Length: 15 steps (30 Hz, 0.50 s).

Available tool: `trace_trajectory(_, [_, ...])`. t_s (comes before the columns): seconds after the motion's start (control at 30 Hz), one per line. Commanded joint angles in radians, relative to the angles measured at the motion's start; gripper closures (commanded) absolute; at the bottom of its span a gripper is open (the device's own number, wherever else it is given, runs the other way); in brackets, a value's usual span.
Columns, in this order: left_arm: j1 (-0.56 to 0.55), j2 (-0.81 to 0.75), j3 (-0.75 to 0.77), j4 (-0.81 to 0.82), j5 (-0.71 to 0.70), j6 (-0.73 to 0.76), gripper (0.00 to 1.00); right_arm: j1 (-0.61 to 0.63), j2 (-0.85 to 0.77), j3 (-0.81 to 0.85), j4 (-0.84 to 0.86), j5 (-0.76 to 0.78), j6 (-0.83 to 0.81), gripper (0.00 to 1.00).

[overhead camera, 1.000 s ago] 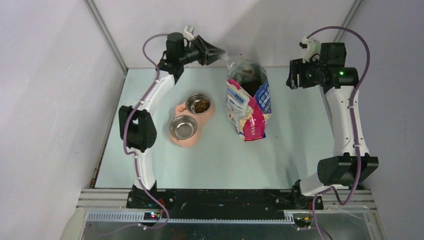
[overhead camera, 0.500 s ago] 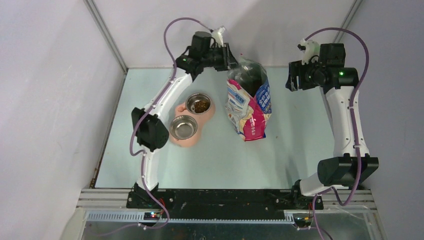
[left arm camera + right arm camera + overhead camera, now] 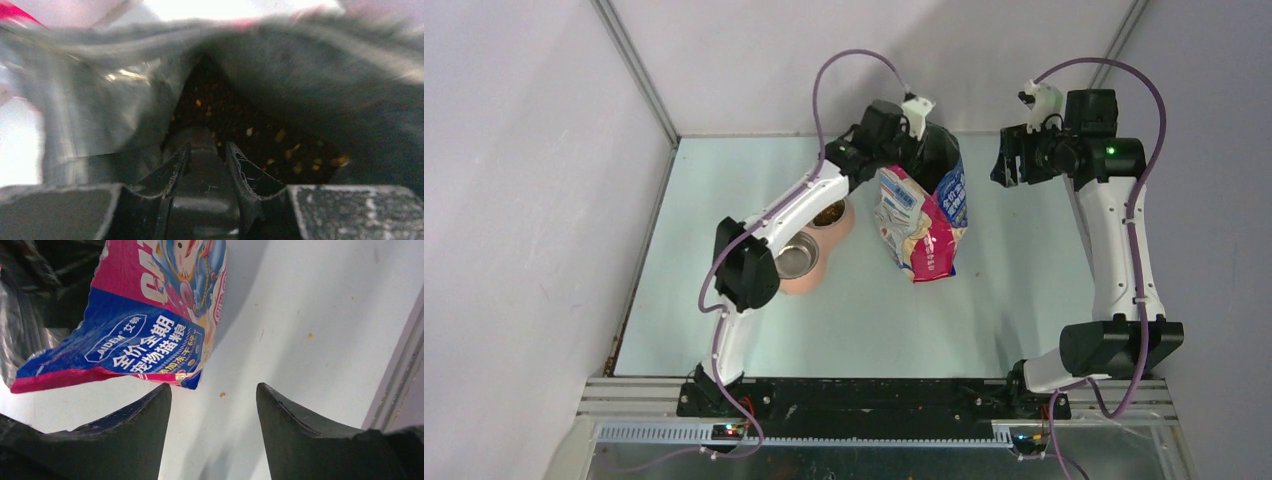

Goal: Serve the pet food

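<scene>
Bowls [image 3: 799,260] two, bag [image 3: 919,225] one; left pincer [image 3: 207,146] grips scoop [image 3: 200,136] inside; right pincer [image 3: 214,386] wide.

Stretching the left arm [image 3: 789,205] far forward, left fingers [image 3: 180,162] pinching a scoop [image 3: 200,145]; holding the right arm [image 3: 1112,235] raised, right fingers [image 3: 125,435] spread.

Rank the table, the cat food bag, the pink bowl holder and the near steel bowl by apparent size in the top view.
1. table
2. cat food bag, though it stands tall, nearer the camera
3. pink bowl holder, partly hidden by the left arm
4. near steel bowl, sitting inside the holder
</scene>
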Motion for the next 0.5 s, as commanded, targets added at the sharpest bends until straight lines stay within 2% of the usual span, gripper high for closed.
trace_trajectory(0.0, [-0.020, 0.000, -0.109, 0.071, -0.180, 0.167, 1.00, -0.006, 0.002, 0.010, -0.004, -0.055, 0.014, 0.35])
trace_trajectory(0.1, [-0.032, -0.007, -0.177, 0.042, -0.195, 0.206, 1.00, -0.005, 0.005, 0.006, -0.006, -0.071, 0.019, 0.35])
trace_trajectory(0.2, [-0.038, -0.021, -0.231, -0.021, -0.093, 0.180, 1.00, -0.005, 0.014, 0.013, -0.008, -0.083, 0.021, 0.35])
trace_trajectory(0.33, [-0.030, -0.020, -0.251, -0.101, 0.185, 0.050, 1.00, -0.005, 0.021, 0.020, -0.004, -0.090, 0.033, 0.35])
trace_trajectory(0.43, [0.006, 0.024, -0.214, -0.103, 0.420, -0.155, 1.00, -0.005, 0.020, 0.022, -0.003, -0.094, 0.040, 0.35])
trace_trajectory(0.47, [0.012, 0.030, -0.212, -0.090, 0.455, -0.198, 1.00, -0.005, 0.018, 0.022, -0.005, -0.094, 0.040, 0.35])
